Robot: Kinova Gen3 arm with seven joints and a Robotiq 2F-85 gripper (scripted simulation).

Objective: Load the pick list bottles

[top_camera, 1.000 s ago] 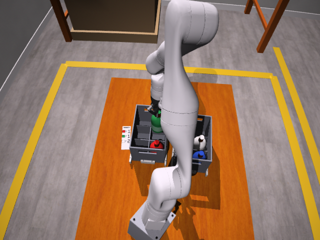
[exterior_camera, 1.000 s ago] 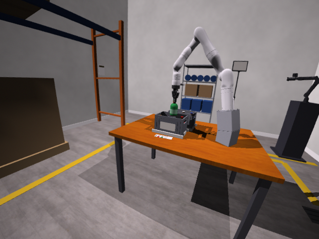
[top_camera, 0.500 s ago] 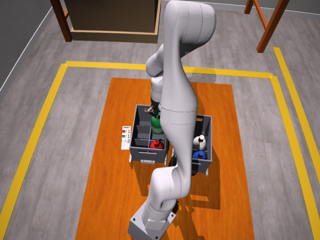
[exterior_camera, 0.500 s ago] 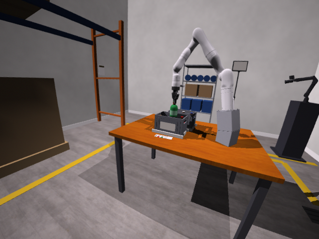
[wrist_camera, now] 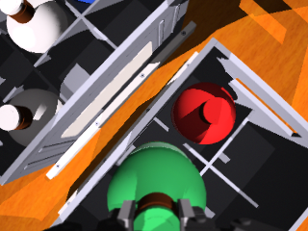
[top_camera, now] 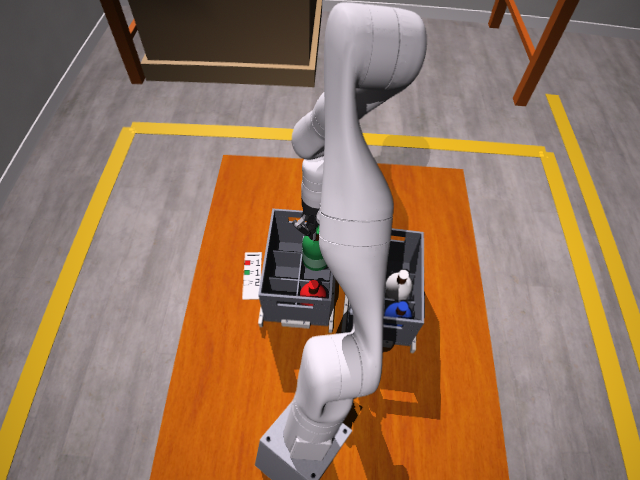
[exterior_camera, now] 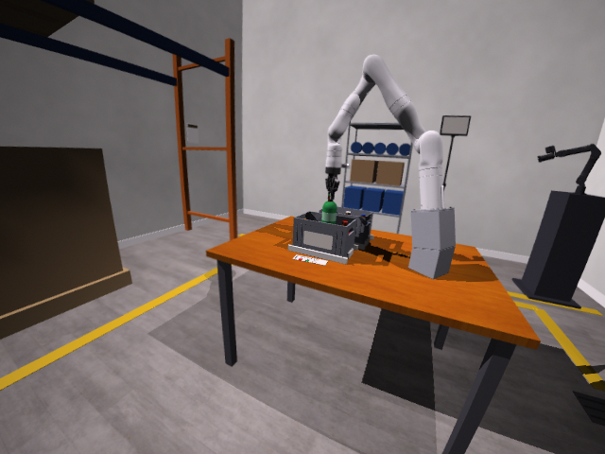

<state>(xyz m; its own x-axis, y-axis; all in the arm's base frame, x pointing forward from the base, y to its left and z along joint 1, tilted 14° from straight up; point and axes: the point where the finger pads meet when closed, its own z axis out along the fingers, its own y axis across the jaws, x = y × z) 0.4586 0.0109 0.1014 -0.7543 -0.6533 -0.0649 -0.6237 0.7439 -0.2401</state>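
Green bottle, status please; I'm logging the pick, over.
Pincer shut on green bottle. Bottle upright, partway above crate rim. Red bottle in same crate, separate compartment.

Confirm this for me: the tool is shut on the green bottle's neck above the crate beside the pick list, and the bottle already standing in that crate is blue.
Not quite: the bottle already standing in that crate is red, as the wrist view shows. The rest holds.
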